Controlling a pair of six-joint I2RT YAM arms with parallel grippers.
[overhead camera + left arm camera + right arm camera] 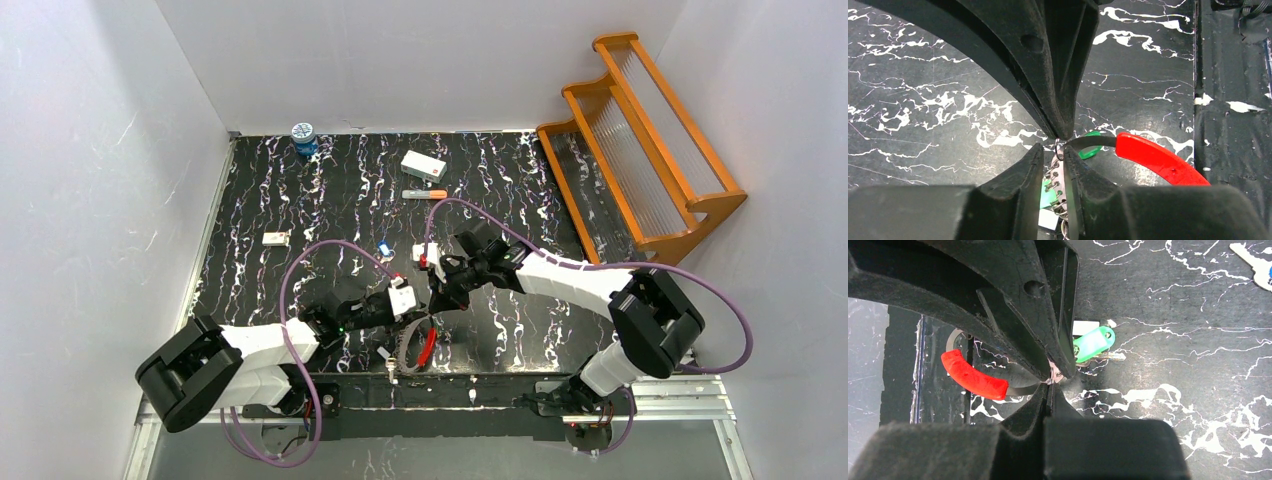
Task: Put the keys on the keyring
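- While both arms meet near the desk's near edge, the keyring lies there at its middle
- Clenched, the right gripper pinches the keyring's thin band at its tips
- Narrowly parted, the left gripper straddles the silvery stretch; whether it grasps, I cannot tell
- Beside the ring lies the green-headed key; the blue-headed key sits mid-desk, apart

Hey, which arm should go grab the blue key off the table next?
Left, probably. The blue key lies on its side of the keyring, while the right pincer is shut on that ring, holding it.
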